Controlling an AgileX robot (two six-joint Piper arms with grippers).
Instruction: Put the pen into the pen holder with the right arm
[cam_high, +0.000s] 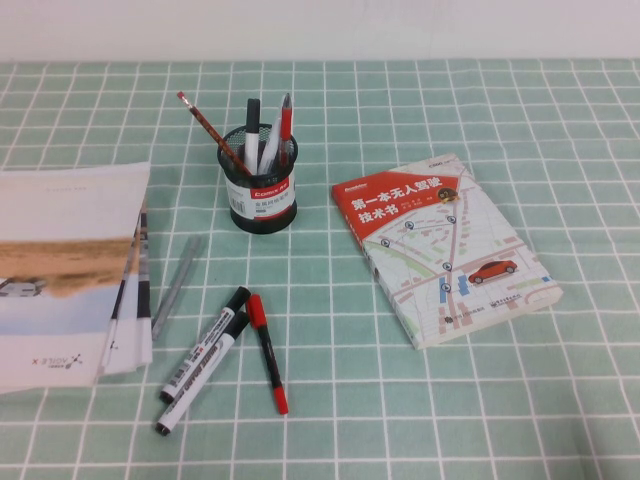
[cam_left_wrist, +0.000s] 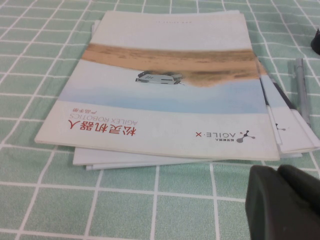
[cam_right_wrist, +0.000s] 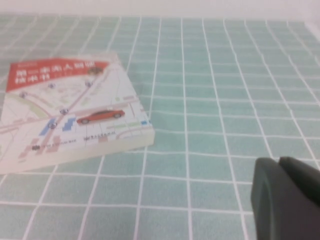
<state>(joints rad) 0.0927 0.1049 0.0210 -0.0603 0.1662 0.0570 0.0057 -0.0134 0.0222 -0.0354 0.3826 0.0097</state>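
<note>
Two grippers, left and right, over green-checked tablecloth.

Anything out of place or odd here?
Nothing damaged. The brochures are fanned unevenly, with a grey pen beside them. The red pen already stands in the holder. Left gripper hovers by the brochures, right gripper by the book.
</note>
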